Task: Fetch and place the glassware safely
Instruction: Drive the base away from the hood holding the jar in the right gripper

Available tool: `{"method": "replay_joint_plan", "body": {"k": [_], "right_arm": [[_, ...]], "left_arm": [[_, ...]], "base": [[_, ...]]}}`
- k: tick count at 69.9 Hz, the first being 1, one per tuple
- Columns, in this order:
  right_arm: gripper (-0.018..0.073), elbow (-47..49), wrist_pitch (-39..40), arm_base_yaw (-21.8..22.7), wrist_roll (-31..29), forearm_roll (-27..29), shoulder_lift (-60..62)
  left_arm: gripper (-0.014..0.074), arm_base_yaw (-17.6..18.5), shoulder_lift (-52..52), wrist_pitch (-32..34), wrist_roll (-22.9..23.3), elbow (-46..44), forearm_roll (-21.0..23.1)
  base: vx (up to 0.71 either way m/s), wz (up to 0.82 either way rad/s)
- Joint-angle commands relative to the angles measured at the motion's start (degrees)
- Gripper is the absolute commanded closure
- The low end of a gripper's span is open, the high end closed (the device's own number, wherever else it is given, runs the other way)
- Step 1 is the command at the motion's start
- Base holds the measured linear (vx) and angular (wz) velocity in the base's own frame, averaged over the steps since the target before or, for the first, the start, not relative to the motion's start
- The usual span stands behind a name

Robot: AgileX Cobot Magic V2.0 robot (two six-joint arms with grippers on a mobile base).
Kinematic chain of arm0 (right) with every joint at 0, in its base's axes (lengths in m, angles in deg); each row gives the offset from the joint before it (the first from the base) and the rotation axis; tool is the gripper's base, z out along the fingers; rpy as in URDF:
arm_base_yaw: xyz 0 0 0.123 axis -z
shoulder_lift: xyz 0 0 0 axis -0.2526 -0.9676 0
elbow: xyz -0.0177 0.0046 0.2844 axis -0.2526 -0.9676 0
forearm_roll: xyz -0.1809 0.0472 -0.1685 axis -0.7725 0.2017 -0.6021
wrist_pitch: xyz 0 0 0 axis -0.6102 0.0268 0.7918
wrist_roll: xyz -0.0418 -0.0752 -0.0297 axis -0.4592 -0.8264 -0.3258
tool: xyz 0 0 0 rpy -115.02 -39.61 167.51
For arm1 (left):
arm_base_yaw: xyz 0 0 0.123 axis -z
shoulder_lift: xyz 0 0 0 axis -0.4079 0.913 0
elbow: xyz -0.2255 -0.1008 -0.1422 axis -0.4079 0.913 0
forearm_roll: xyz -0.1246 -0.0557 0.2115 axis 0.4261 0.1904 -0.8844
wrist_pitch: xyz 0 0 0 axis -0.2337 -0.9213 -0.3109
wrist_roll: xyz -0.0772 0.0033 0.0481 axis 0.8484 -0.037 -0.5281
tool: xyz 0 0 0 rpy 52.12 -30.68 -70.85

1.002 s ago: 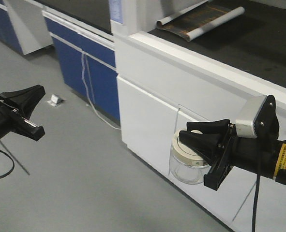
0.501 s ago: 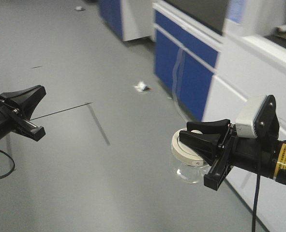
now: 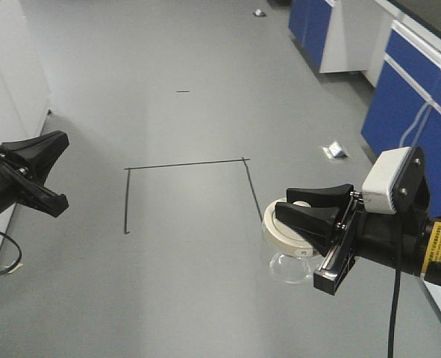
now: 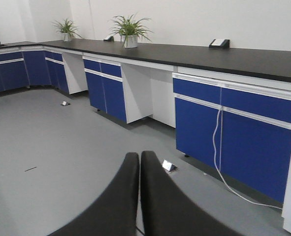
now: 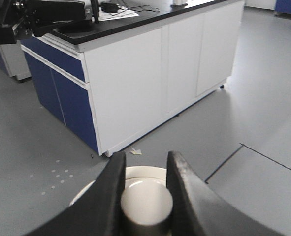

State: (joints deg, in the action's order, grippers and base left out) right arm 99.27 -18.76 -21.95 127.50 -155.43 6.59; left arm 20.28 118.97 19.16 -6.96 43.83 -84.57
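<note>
glass jar (image 3: 284,265) above grey floor (image 3: 175,253), right hand (image 3: 283,203) clamped on its lid knob, left hand (image 4: 139,158) pressed together, empty

Lab: black-topped benches (image 4: 194,55), blue cabinets (image 4: 256,132)

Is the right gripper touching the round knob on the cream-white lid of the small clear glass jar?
Touching. The right wrist view shows the black fingers of the right gripper pressed against both sides of the cream-white round knob, no gap visible.
</note>
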Motion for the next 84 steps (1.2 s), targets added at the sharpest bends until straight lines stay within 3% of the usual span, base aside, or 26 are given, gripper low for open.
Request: {"method": "replay_joint_plan", "body": {"k": [1, 35, 84], "right_arm": [[0.056, 1.6, 3.6, 0.2, 0.0, 3.1, 1.7], [0.0559, 1.6, 3.6, 0.2, 0.0, 3.1, 1.7], [0.0559, 1.6, 3.6, 0.2, 0.0, 3.1, 1.7]], "left_arm": [[0.0603, 0.1, -1.6, 3.7, 0.5, -1.2, 1.9], [0.0603, 0.1, -1.6, 3.7, 0.5, -1.2, 1.9], [0.0603, 0.1, -1.6, 3.7, 0.5, -1.2, 1.9]], "base": [[0.16, 0.32], [0.27, 0.15], [0.52, 0.02]]}}
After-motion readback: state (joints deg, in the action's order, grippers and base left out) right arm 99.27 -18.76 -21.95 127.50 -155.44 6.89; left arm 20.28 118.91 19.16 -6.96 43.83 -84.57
